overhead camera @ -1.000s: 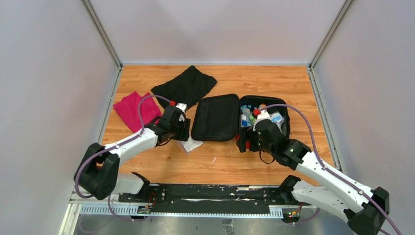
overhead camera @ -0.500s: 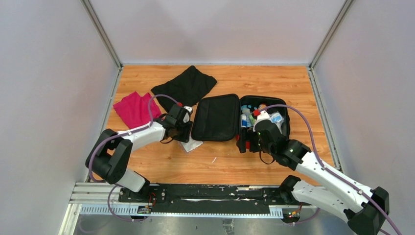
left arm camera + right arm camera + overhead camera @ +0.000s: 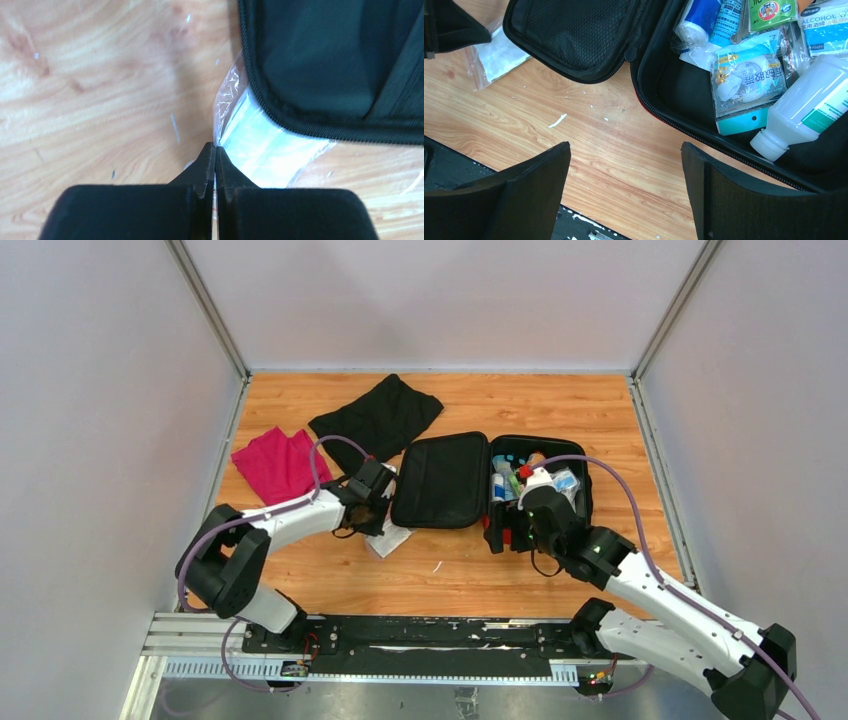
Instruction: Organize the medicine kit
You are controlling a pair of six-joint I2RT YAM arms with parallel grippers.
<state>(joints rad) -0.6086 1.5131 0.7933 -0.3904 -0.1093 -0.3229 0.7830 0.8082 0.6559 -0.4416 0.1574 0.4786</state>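
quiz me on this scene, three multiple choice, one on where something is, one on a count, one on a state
1. Where does the clear packet lie?
A. partly under the lid of the medicine kit
B. inside the case
C. on top of the lid

2. How many cloths are out?
A. one
B. two
C. four

3. How is the medicine kit?
A. zipped shut
B. standing on edge
C. open flat

Answers:
1. A, the lid's zip edge covers part of it.
2. B, a magenta cloth and a black cloth.
3. C, both halves lie with the lining up.
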